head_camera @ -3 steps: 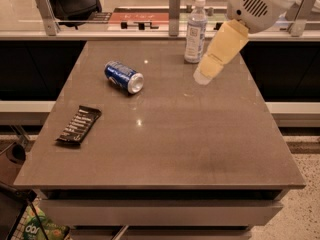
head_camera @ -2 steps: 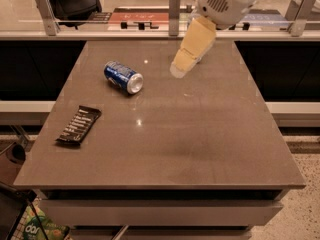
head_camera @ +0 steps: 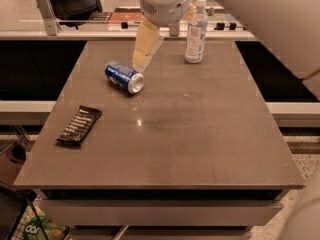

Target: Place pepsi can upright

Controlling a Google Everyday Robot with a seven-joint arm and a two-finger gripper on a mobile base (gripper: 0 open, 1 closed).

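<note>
In the camera view, the pepsi can (head_camera: 124, 76) lay on its side on the grey table (head_camera: 200, 134), at about 10 o'clock from the table's centre. Its silver end faced roughly 4 o'clock and its blue body ran back toward 10 o'clock. The gripper (head_camera: 139, 64) hung just beside the can, at about 1 o'clock from it, with its cream tip pointing down and toward the can's far side. I saw no contact between the two. The gripper was open.

A clear plastic bottle (head_camera: 195, 31) with a white cap stood upright at about 1 o'clock on the table, well apart from the can. A dark snack bar (head_camera: 79, 125) lay flat at about 8 o'clock, near the left edge.

By my reading, the task had barely begun: the can was neither grasped nor lifted, and the approach looked nearly finished. Gripping the can, turning it onto its end and letting go were all left to do.

Compared with the earlier frames, the gripper had swept toward 9 o'clock, from in front of the bottle across to the can. The can, the bottle and the snack bar sat in the same places.
</note>
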